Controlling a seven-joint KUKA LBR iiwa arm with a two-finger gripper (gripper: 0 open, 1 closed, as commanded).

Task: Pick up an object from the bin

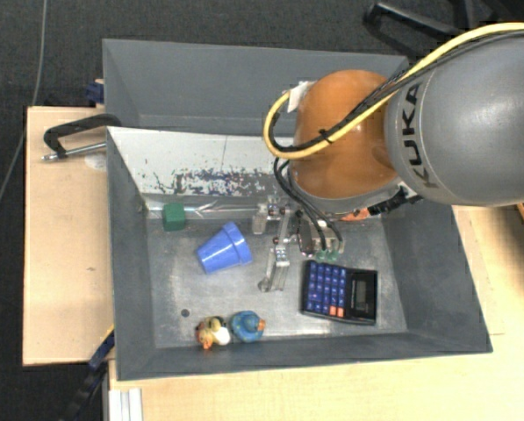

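My gripper (297,265) hangs low over the middle of the bin, open, with nothing between its fingers. Its left finger (273,268) reaches down to the bin floor just right of a blue plastic cup (224,249) lying on its side. A dark blue calculator (339,291) with a grey display lies flat just right of and below the gripper. A small green thing (333,254) peeks out at the calculator's top edge, mostly hidden under the gripper.
A green block (174,217) sits at the back left of the bin floor. Near the front wall lie a yellow-and-orange duck toy (211,331) and a blue duck toy (246,326). The arm and its orange cover overhang the bin's right half.
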